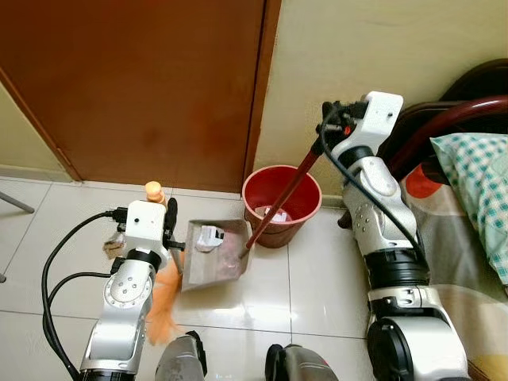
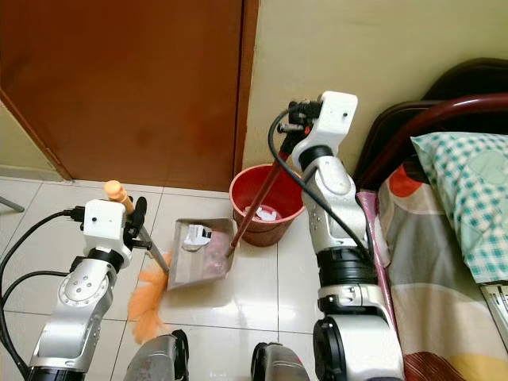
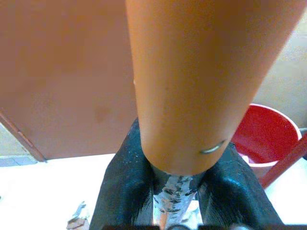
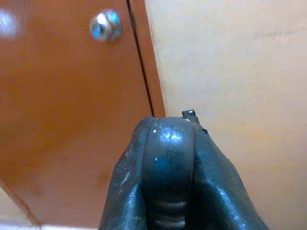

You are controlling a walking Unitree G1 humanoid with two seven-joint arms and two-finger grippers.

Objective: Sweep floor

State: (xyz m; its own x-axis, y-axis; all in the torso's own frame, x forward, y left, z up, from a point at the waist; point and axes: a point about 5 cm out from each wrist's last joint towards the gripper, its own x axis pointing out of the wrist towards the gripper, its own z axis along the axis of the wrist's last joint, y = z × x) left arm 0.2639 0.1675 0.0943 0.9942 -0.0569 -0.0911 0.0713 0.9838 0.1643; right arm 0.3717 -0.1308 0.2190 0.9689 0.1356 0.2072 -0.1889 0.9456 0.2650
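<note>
Tiled floor (image 1: 317, 294); right gripper (image 1: 327, 119) raised, clamping dustpan handle (image 1: 282, 198).

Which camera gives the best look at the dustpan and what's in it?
The left eye view: the grey dustpan lies open on the tiles beside the red bucket, with white litter inside. The right eye view shows it much the same. The left wrist view catches just a bit of its red handle; the right wrist view faces the door.

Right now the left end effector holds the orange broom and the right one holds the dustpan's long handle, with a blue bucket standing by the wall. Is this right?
Not quite: the bucket is red, as the left eye view shows. The rest holds: the left end effector grips the orange broom, and the right end effector holds the dustpan's long handle.
</note>
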